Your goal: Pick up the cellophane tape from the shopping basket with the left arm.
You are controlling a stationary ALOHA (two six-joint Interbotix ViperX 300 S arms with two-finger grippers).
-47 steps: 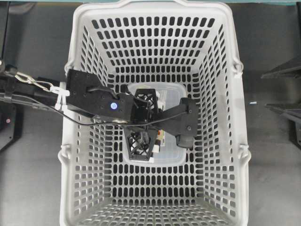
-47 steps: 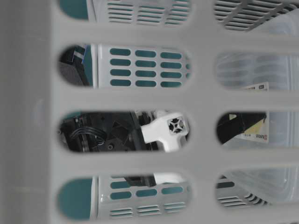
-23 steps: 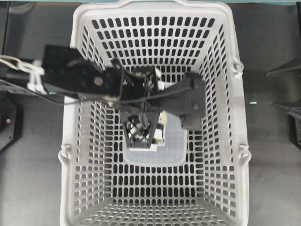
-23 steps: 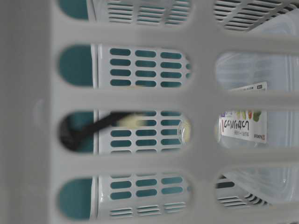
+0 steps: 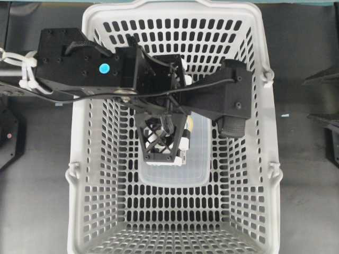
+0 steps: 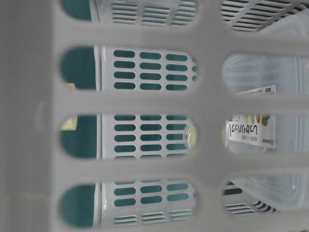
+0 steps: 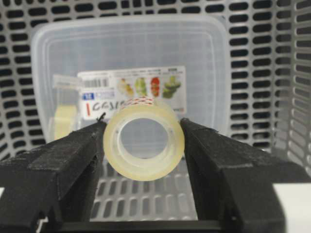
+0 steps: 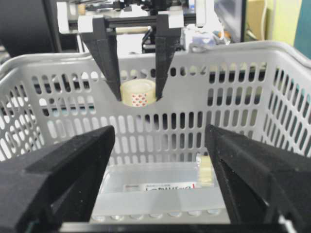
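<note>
The cellophane tape [image 7: 144, 141] hung clamped between the two black fingers [image 7: 58, 167] of the left gripper [image 7: 144, 145], roll standing on edge with its hole facing the wrist camera. From the right wrist view the cellophane tape [image 8: 138, 92] sat at about the height of the far rim of the shopping basket [image 8: 252, 92], well clear of the floor. Below it the clear lidded box [image 7: 131, 73] lay flat on the basket's slotted bottom, printed label up, and a second pale roll [image 7: 64, 119] showed at the box's left end. From above, the left arm [image 5: 85, 66] reached in across the left wall of the shopping basket [image 5: 254, 174], its lattice gripper [image 5: 161, 140] over the clear lidded box [image 5: 198, 159]. The right gripper [image 8: 160, 160] stood with fingers spread wide, holding nothing, pointed at the basket. The basket rested on a dark grey tabletop [image 5: 307, 211]. Beyond it the room showed blurred shapes, some yellowish, too vague to name.
</note>
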